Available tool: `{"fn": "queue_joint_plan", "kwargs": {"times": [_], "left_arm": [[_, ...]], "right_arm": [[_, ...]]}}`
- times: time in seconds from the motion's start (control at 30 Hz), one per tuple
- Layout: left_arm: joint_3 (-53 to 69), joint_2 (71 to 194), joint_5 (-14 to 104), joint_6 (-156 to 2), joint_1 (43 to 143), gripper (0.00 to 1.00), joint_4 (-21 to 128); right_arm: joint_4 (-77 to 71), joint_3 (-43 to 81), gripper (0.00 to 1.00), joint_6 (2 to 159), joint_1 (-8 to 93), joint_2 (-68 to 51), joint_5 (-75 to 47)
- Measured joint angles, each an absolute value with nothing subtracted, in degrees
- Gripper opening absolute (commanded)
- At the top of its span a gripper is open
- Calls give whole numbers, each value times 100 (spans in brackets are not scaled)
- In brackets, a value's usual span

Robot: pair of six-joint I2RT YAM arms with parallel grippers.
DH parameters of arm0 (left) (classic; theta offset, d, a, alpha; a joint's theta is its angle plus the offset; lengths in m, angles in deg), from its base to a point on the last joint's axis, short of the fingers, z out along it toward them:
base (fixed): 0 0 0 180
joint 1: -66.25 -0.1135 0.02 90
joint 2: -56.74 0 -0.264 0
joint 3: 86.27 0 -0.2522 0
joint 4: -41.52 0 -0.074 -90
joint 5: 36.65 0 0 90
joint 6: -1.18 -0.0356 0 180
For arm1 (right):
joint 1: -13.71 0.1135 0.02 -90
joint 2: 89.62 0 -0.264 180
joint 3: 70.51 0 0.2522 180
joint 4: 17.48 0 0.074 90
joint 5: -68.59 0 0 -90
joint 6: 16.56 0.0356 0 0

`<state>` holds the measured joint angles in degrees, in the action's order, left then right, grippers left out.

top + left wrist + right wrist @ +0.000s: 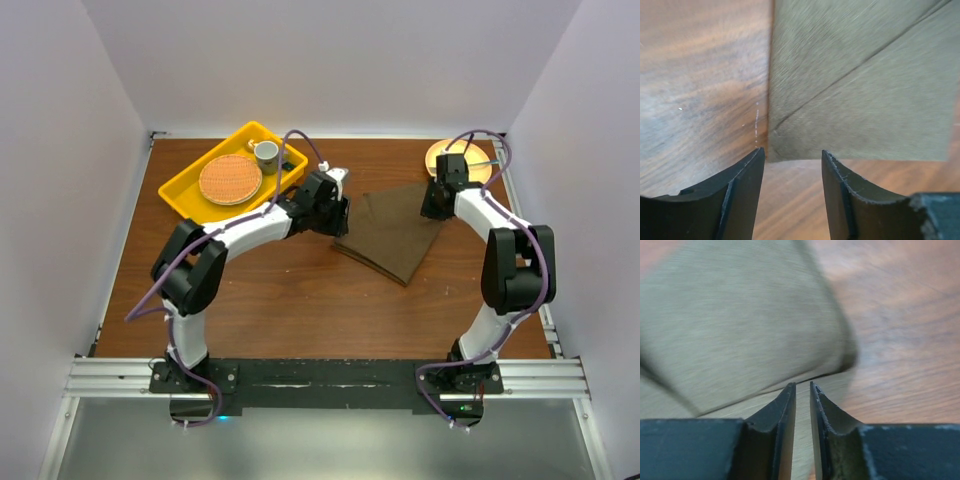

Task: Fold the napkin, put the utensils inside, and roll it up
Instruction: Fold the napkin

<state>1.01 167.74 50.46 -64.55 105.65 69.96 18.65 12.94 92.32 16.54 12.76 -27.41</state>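
The napkin (392,238) lies on the far middle of the wooden table (300,295). It is a thin, matt olive-brown cloth folded into a rough four-sided shape with one point towards the near edge. The left wrist view shows a fine brushed weave, a straight diagonal fold line and a crisp square corner.

The left gripper (792,152) is at the cloth's left side. Its dark curved fingers stand apart and hold nothing, and the napkin corner lies just beyond the gap between them.

The right gripper (802,384) is at the far right corner of the cloth. Its jaws are almost together but hold nothing, just short of the edge of a raised, curling layer of napkin that casts a dark shadow on the layer beneath.

A yellow tray (185,192) sits at the far left, just behind the left arm. It holds a round orange woven mat (230,180) and a small cup (266,153). A round yellow-orange plate (445,152) lies at the far right, right behind the right gripper.

Bare reddish wood stretches from the napkin to the near edge between the two arms.
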Motion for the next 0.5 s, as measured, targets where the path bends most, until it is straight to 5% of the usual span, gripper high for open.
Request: {"fn": "queue_joint_plan", "kwargs": {"times": [0.3,0.5], "left_arm": [[66,16387,4434,-6210,10580,40,6581],[23,17123,4117,-6050,10694,38,6325]], "right_arm": [[1605,1010,24,9227,1811,1032,-2617],[1583,597,23,9199,1772,1204,-2717]]}}
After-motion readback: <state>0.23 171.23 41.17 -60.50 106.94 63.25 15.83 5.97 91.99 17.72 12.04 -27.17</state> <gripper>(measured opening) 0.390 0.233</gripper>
